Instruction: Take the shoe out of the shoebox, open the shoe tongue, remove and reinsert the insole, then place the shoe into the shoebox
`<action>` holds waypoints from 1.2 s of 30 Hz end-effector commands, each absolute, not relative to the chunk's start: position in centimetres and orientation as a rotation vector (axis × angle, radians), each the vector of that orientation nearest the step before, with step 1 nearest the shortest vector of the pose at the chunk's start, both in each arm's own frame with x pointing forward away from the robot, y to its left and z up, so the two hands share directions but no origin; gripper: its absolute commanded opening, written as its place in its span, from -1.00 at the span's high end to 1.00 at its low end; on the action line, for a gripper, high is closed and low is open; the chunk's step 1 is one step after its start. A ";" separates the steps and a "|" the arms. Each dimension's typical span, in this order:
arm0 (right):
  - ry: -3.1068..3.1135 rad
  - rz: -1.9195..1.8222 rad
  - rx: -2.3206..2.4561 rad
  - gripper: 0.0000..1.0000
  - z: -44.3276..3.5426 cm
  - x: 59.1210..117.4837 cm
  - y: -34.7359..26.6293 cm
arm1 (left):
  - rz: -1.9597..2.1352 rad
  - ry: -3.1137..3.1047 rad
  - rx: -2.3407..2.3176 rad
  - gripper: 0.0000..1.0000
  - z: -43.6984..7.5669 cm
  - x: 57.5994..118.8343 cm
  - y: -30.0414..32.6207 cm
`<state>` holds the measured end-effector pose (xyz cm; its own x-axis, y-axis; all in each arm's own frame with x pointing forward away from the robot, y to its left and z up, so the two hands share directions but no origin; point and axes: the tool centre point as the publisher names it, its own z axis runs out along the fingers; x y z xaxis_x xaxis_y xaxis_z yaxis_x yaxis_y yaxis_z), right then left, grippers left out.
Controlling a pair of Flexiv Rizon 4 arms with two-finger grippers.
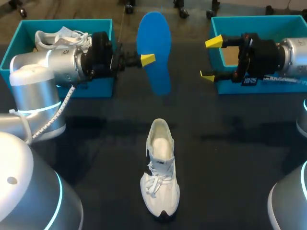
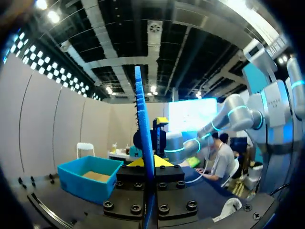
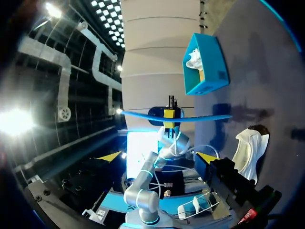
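Left gripper (image 1: 147, 60) clamped on the blue insole (image 1: 154, 48), held aloft, pinch at its side edge. Risk: the insole pivots or slips on reinsertion.

White sneaker (image 1: 160, 167) stands mid-table, unbraced; pushing the insole in may skid or tip it.

Right gripper (image 1: 211, 59) spread wide, empty, beside the right shoebox (image 1: 259, 20).
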<state>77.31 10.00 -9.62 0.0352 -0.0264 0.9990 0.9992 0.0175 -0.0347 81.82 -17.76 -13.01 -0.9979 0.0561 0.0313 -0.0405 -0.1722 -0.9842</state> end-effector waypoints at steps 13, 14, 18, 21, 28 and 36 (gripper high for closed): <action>-1.174 -1.182 -1.193 -1.00 -9.6 77.5 10.2 | 2.576 -2.139 -1.089 1.00 -13.3 81.2 -17.7; -1.174 -1.182 -1.193 -1.00 -9.6 77.5 10.2 | 2.574 -2.181 -1.155 1.00 -13.4 81.1 -17.8; -1.174 -1.182 -1.193 -1.00 -9.6 77.5 10.2 | 2.668 -2.373 -1.503 1.00 -14.2 81.0 -18.1; -1.174 -1.182 -1.193 -1.00 -9.6 77.5 10.2 | 2.668 -2.373 -1.503 1.00 -14.2 81.0 -18.1; -1.174 -1.182 -1.193 -1.00 -9.6 77.5 10.2 | 2.668 -2.373 -1.503 1.00 -14.2 81.0 -18.1; -1.174 -1.182 -1.193 -1.00 -9.6 77.5 10.2 | 2.591 -2.368 -1.948 1.00 -14.7 80.6 -18.9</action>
<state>77.44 10.07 -9.58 0.0354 -0.0264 0.9990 0.9992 0.0197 -0.0349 80.87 -18.71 -14.47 -0.4014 -0.0190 -0.9157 0.9112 -0.1098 -0.3971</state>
